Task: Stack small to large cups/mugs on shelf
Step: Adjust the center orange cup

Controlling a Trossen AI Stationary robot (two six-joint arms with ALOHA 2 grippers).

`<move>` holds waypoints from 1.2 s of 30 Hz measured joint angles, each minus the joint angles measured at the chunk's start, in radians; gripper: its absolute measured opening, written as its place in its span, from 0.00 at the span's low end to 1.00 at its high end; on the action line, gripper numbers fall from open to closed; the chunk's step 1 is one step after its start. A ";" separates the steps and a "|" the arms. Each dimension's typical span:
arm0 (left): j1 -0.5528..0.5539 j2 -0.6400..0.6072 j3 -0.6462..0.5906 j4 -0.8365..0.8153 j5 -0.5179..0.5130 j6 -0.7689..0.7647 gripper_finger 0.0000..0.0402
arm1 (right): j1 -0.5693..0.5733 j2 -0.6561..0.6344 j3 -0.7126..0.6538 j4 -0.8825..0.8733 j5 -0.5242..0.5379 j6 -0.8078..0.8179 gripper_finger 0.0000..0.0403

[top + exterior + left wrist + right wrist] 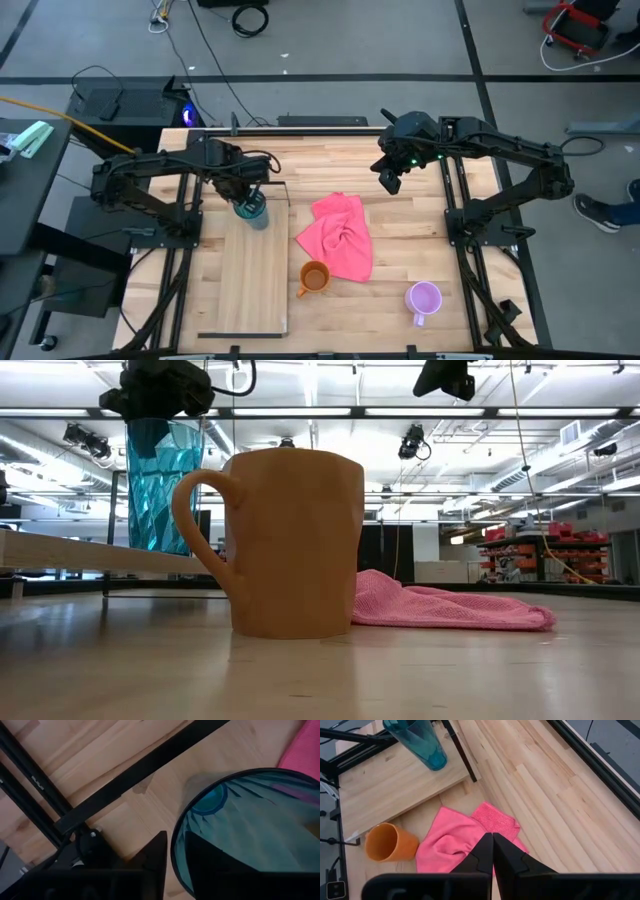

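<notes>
The teal tumbler (254,212) stands on the far end of the light-wood shelf (255,285), beside its black wire frame (288,200). My left gripper (245,192) is slightly open at the tumbler's top. The tumbler also shows in the low view (160,485) and in the right wrist view (422,742). The orange mug (314,277) stands on the table right of the shelf, and the lilac mug (424,298) stands near the front right. My right gripper (390,180) hangs shut and empty above the table's far right part. My left gripper straddles the tumbler's rim (176,847), on the side toward the table's left. One finger (215,865) is inside the tumbler and one finger (156,855) is outside. The fingers come from above, pointing down. The tumbler is about upright, its base seemingly on the shelf (437,766).
A crumpled pink cloth (340,240) lies between the shelf and the table's right half, just beyond the orange mug. Black frame rails (455,220) run along both sides of the table. The near part of the shelf is bare wood.
</notes>
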 joint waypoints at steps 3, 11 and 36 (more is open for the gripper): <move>0.000 0.000 0.000 0.002 0.000 -0.001 0.21 | 0.000 0.000 0.000 0.000 0.000 0.000 0.04; 0.000 -0.023 0.048 0.015 0.000 -0.034 0.26 | 0.000 0.000 0.000 0.000 0.000 0.000 0.05; -0.330 -0.040 0.329 0.343 0.000 -0.204 0.24 | 0.087 0.000 0.000 -0.202 -0.003 -0.005 0.04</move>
